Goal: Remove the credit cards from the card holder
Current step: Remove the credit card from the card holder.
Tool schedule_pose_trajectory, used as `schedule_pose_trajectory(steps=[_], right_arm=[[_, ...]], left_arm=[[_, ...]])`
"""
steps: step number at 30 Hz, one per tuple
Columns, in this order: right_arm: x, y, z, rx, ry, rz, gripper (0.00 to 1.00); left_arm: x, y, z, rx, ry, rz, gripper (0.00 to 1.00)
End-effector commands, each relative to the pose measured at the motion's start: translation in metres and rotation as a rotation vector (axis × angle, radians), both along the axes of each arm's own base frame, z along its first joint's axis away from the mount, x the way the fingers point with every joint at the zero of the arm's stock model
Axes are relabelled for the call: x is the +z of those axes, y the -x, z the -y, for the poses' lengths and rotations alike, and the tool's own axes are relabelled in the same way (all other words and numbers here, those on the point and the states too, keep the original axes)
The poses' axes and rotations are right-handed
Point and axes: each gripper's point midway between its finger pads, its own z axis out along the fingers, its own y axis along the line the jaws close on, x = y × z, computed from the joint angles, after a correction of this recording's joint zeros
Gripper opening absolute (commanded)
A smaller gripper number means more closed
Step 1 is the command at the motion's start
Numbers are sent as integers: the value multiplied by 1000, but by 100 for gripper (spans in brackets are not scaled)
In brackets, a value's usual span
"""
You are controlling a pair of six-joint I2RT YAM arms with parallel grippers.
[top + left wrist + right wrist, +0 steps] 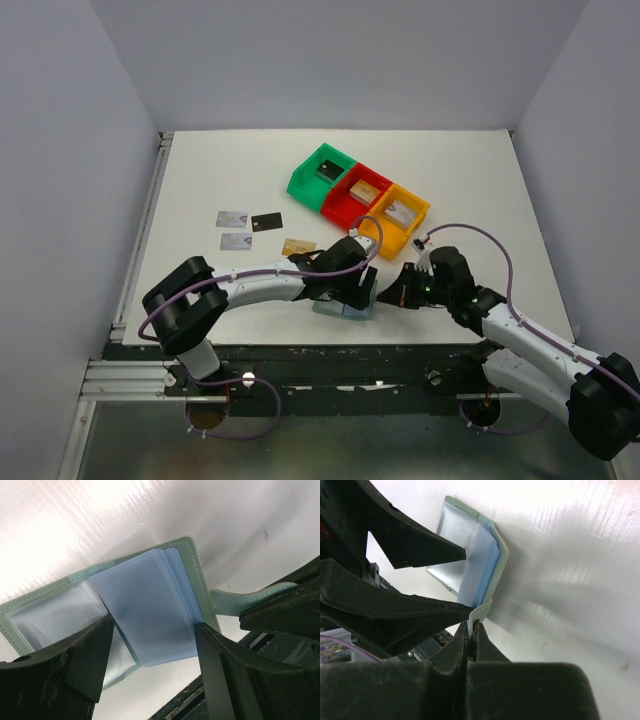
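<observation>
My right gripper (471,630) is clamped on the cover edge of the soft holder (193,567); my left gripper (150,647), jaws apart, straddles its floppy, probably slick sleeves (145,610).

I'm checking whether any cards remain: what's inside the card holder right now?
Only clear bluish plastic sleeves show inside the card holder; no card is visible in them. The sleeves stacked beneath, and the parts behind the left claw, are hidden.

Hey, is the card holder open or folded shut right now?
Open. The card holder lies spread, its two covers apart and clear sleeves fanned out between them, seen from the left wrist.
</observation>
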Motion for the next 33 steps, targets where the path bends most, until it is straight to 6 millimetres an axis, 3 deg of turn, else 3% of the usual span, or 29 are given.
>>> schedule_pose_trajectory(steps=[1, 23, 33], right_arm=[[10, 3, -7, 47, -47, 37, 0], [15, 4, -10, 64, -65, 47, 0], [20, 4, -9, 64, -60, 59, 0]], left_arm=[[11, -5, -6, 34, 2, 25, 79], [17, -2, 0, 32, 47, 7, 81], [5, -2, -10, 46, -18, 1, 74]])
